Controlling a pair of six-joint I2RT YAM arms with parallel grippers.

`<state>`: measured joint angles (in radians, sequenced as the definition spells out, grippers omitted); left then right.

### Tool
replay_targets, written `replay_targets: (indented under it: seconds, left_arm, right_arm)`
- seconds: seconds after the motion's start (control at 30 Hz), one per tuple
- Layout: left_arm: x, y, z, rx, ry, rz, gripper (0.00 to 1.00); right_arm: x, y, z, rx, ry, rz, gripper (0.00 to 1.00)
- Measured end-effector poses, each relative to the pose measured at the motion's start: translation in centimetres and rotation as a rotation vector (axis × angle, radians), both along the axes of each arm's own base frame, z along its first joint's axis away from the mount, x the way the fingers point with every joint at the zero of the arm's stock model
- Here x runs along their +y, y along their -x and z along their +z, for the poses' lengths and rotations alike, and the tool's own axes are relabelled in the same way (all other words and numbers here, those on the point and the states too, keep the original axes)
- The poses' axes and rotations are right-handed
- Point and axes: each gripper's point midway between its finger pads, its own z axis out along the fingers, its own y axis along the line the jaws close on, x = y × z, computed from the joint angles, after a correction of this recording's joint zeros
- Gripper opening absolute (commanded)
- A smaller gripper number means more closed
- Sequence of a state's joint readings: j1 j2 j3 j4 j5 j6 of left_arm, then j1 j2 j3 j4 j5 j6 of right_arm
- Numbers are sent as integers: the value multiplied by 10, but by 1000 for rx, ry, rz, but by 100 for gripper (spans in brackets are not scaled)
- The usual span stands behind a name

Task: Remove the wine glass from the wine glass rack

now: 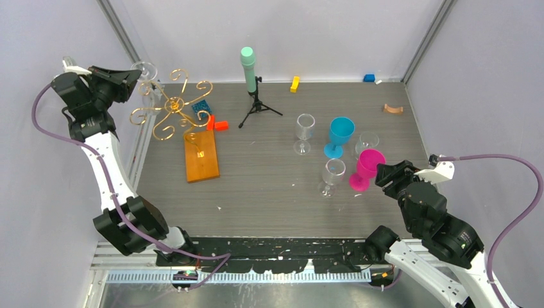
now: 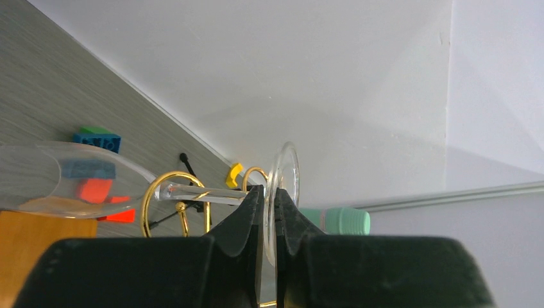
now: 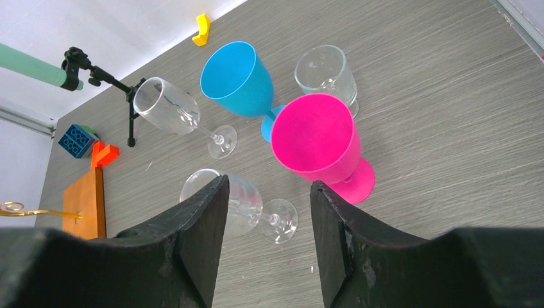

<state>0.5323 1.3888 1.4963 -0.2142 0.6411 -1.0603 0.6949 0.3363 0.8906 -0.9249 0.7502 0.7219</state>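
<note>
Left gripper point(image 1: 136, 76) is up at the far left, just left of the rack point(image 1: 173, 104). Its fingers point(image 2: 247, 212) are pinched narrow on the foot disc of the wine glass point(image 2: 77, 174). The glass is upside down: foot in the jaws, stem across a gold loop of the rack, bowl past it. Can't tell if the stem rests on the wire or is clear of it. From the top camera only the foot point(image 1: 145, 68) reads clearly.

The rack's orange base point(image 1: 201, 159) sits flat on the table, left side.

Right gripper point(image 3: 266, 244) is half open and holds nothing. It hangs at the near right, just beside the pink goblet point(image 1: 367, 168). A blue goblet point(image 1: 340, 135) and three clear glasses stand close by, the nearest point(image 1: 333, 174) just left of the pink one. A tripod with a mint cylinder point(image 1: 249, 64) stands far centre.
</note>
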Motion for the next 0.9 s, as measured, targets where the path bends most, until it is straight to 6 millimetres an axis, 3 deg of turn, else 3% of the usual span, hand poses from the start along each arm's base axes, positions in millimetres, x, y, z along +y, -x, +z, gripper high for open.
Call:
replay_targets:
  seconds: [0.37, 0.6, 0.9]
  left_arm:
    - [-19, 2, -6, 9, 29, -136, 0]
    - [-22, 33, -6, 94, -63, -62, 0]
    - [1, 66, -2, 189, -233, 144, 0]
  right_arm:
    - [1, 0, -1, 3, -6, -2, 55]
    - [0, 0, -2, 5, -5, -2, 55]
    - [0, 1, -2, 2, -8, -2, 55]
